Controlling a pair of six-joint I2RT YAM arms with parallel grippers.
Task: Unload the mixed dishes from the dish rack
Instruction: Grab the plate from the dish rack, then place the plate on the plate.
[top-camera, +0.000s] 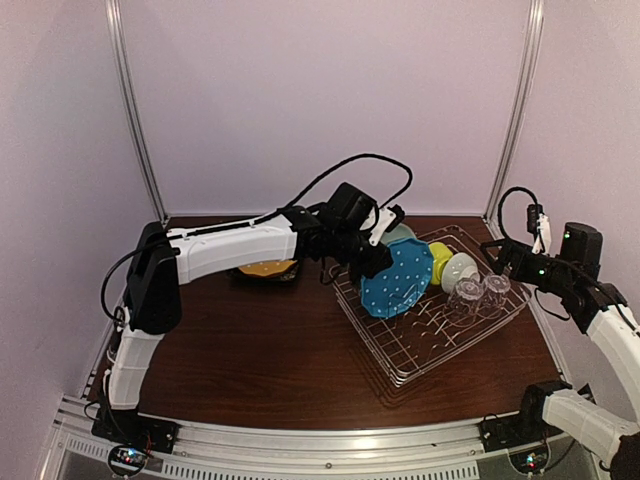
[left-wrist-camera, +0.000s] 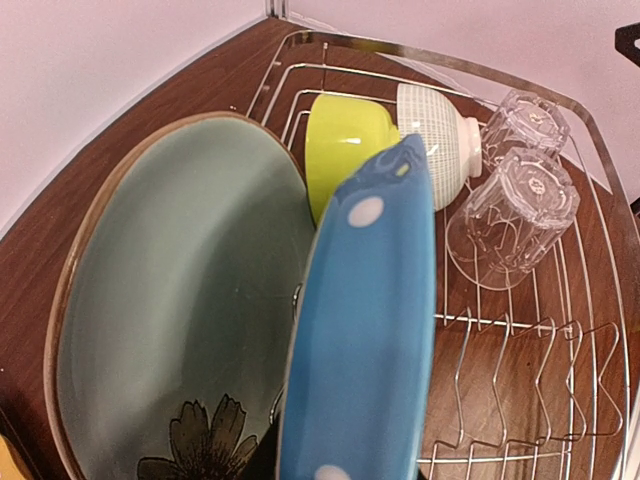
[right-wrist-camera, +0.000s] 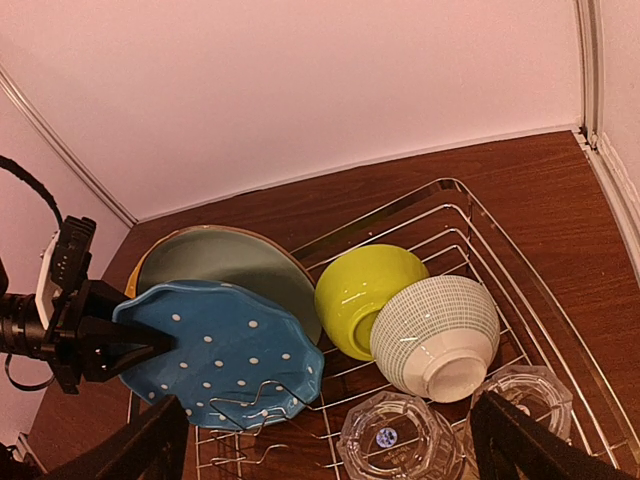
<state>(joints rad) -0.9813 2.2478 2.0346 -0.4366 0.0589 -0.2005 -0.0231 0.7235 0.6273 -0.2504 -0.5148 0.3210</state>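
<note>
The silver wire dish rack (top-camera: 420, 345) lies right of centre. My left gripper (top-camera: 373, 262) is shut on the left rim of the blue dotted plate (top-camera: 398, 278), which stands tilted with its lower edge among the prongs; the grip shows in the right wrist view (right-wrist-camera: 140, 345). Behind it leans the pale teal plate (left-wrist-camera: 180, 290) with a dark flower motif. The yellow-green bowl (right-wrist-camera: 365, 295) and white bowl (right-wrist-camera: 435, 335) lie on their sides. Two clear glasses (right-wrist-camera: 395, 445) (right-wrist-camera: 525, 400) stand upside down. My right gripper (right-wrist-camera: 335, 450) is open and empty above the glasses.
An orange plate (top-camera: 265, 267) sits on a dark square plate on the table behind my left arm. Rows of upright prongs (left-wrist-camera: 520, 390) stand at the rack's near end. Walls with metal posts close in the back and sides.
</note>
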